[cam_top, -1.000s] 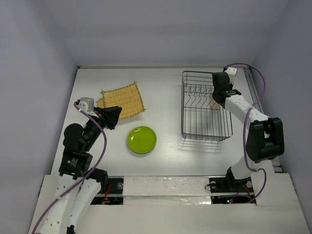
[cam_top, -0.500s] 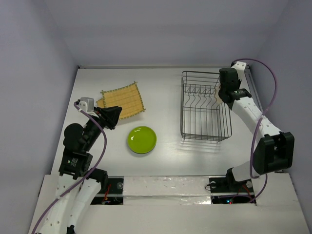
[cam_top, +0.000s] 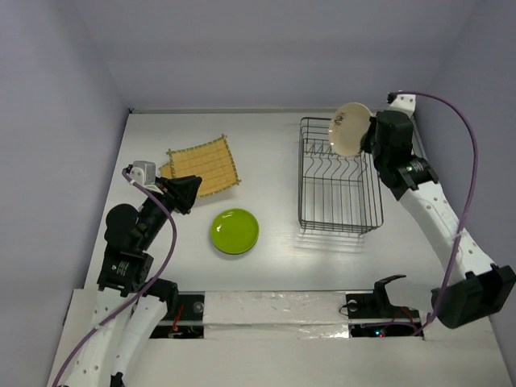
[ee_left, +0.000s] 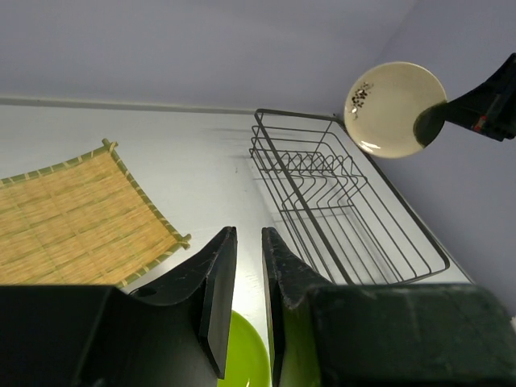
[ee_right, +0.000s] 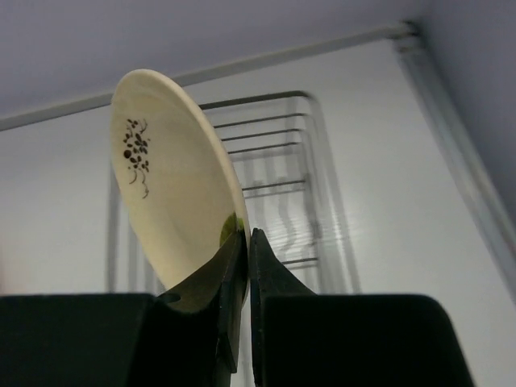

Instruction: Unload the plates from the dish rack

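My right gripper (cam_top: 372, 139) (ee_right: 246, 238) is shut on the rim of a cream round plate with a dark patch (cam_top: 351, 129) (ee_right: 169, 201). It holds the plate on edge in the air above the far right corner of the dark wire dish rack (cam_top: 300, 173) (ee_right: 266, 145). No plate shows between the rack's prongs. The held plate (ee_left: 393, 109) and the rack (ee_left: 347, 218) also show in the left wrist view. My left gripper (cam_top: 184, 192) (ee_left: 247, 242) is empty with its jaws nearly together. It hovers between the yellow grid-patterned mats (cam_top: 205, 165) (ee_left: 72, 214) and a lime-green round plate (cam_top: 235, 231) (ee_left: 242, 355).
The yellow mats lie stacked at the far left of the white table, and the lime-green plate lies in the middle near the front. Grey walls close in the far, left and right sides. The right arm's purple cable (cam_top: 472, 153) loops above the table's right edge.
My right gripper has lifted the cream plate up out of the rack, over its far right corner. The left arm has not moved.
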### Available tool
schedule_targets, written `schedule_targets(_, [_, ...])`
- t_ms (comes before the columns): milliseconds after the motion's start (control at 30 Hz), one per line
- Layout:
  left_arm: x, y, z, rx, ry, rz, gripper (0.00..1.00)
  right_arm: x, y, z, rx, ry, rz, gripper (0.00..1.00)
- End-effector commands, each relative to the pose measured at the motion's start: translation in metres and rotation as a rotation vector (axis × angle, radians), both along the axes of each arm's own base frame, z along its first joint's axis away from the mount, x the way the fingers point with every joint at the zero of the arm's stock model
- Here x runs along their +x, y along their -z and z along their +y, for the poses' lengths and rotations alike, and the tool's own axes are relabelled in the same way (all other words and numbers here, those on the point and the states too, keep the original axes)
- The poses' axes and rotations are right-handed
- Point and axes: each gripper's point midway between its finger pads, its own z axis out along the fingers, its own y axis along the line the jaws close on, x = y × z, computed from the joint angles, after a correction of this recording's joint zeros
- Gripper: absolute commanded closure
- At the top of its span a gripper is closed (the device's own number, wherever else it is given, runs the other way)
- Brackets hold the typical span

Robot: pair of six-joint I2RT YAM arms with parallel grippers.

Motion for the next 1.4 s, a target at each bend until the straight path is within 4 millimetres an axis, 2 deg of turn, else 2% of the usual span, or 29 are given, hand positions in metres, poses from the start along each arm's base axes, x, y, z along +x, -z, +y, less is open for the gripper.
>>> schedule_targets(0, [-0.002, -0.026, 0.001, -0.015, -0.002, -0.076, 0.83, -0.012, -0.022, 0.098, 0.201, -0.399, -0.102, 1.0])
schedule_targets(33, [-0.002, -0.026, 0.001, -0.016, -0.003, -0.074, 0.83, -0.022, -0.017, 0.129, 0.23, -0.496, -0.089, 1.0])
schedule_targets(100, [-0.001, -0.025, 0.002, -0.015, -0.008, -0.072, 0.83, -0.029, 0.001, 0.165, 0.275, -0.615, -0.061, 1.0])
schedule_targets(167, [0.0, -0.023, 0.002, -0.012, -0.01, -0.067, 0.83, -0.046, 0.012, 0.204, 0.337, -0.747, -0.031, 1.0])
schedule_targets(233, [0.0, -0.024, 0.002, -0.014, -0.011, -0.067, 0.82, -0.059, 0.027, 0.233, 0.392, -0.842, 0.014, 1.0])
schedule_targets(267, [0.0, -0.024, 0.002, -0.014, -0.014, -0.067, 0.79, -0.069, 0.027, 0.253, 0.411, -0.902, 0.014, 1.0])
schedule_targets(367, [0.0, -0.024, 0.002, -0.015, -0.014, -0.069, 0.75, -0.084, 0.053, 0.29, 0.439, -0.987, 0.079, 1.0])
schedule_targets(400, [0.0, -0.025, 0.003, -0.015, -0.014, -0.07, 0.75, -0.095, 0.059, 0.306, 0.438, -1.023, 0.105, 1.0])
schedule_targets(433, [0.0, -0.024, 0.002, -0.016, -0.014, -0.068, 0.74, -0.096, 0.078, 0.317, 0.426, -1.031, 0.152, 1.0])
schedule_targets(533, [0.0, -0.024, 0.002, -0.014, -0.014, -0.067, 0.73, -0.103, 0.101, 0.338, 0.431, -1.061, 0.209, 1.0])
schedule_targets(567, [0.001, -0.024, 0.002, -0.015, -0.014, -0.065, 0.73, -0.1, 0.112, 0.343, 0.436, -1.062, 0.226, 1.0])
schedule_targets(767, [0.001, -0.025, 0.005, -0.014, -0.023, -0.069, 0.72, -0.111, 0.144, 0.36, 0.44, -1.092, 0.304, 1.0])
schedule_targets(900, [0.0, -0.025, 0.005, -0.015, -0.022, -0.072, 0.72, -0.117, 0.171, 0.36, 0.439, -1.079, 0.36, 1.0])
schedule_targets(1100, [0.001, -0.024, 0.004, -0.015, -0.02, -0.068, 0.71, -0.121, 0.192, 0.359, 0.451, -1.068, 0.405, 0.99])
schedule_targets(1233, [0.001, -0.024, 0.004, -0.015, -0.02, -0.068, 0.71, -0.125, 0.204, 0.356, 0.426, -1.055, 0.43, 0.93])
schedule_targets(1367, [0.0, -0.025, 0.004, -0.018, -0.018, -0.072, 0.71, -0.126, 0.208, 0.35, 0.42, -1.028, 0.437, 0.8])
